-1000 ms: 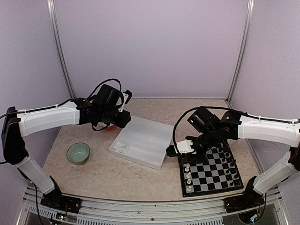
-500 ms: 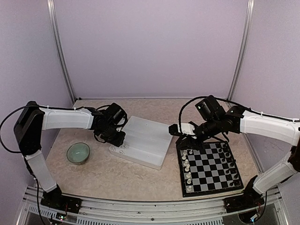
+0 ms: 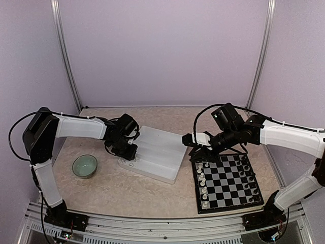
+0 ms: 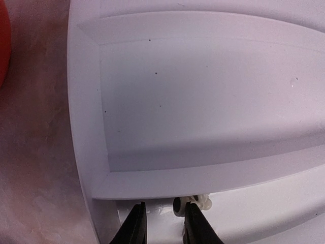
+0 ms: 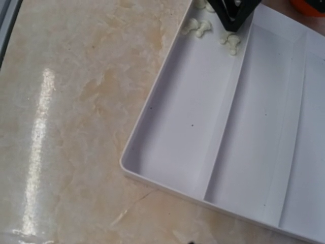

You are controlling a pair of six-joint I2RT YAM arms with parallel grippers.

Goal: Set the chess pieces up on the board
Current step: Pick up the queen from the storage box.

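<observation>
Pieces (image 5: 197, 26) in cream cluster in the tray (image 5: 223, 127) corner at the left jaws, narrowly spread, tips in view. Others (image 3: 202, 180) line the board (image 3: 226, 183) edges; the right jaws' state I cannot tell.

A pale lilac back wall (image 3: 162, 51) fills the upper half of the top view, flanked by matching side walls at the left (image 3: 25, 61) and right (image 3: 299, 61) edges. 2 slim metal posts, 1 at upper left (image 3: 63, 56) and 1 at upper right (image 3: 260, 56), mark the corners. Below lies a beige, marble-patterned surface (image 3: 127, 185), edged along the bottom by a metal rail (image 3: 152, 223). In the right wrist view a bright glare streak (image 5: 38, 147) runs down its left side.
</observation>
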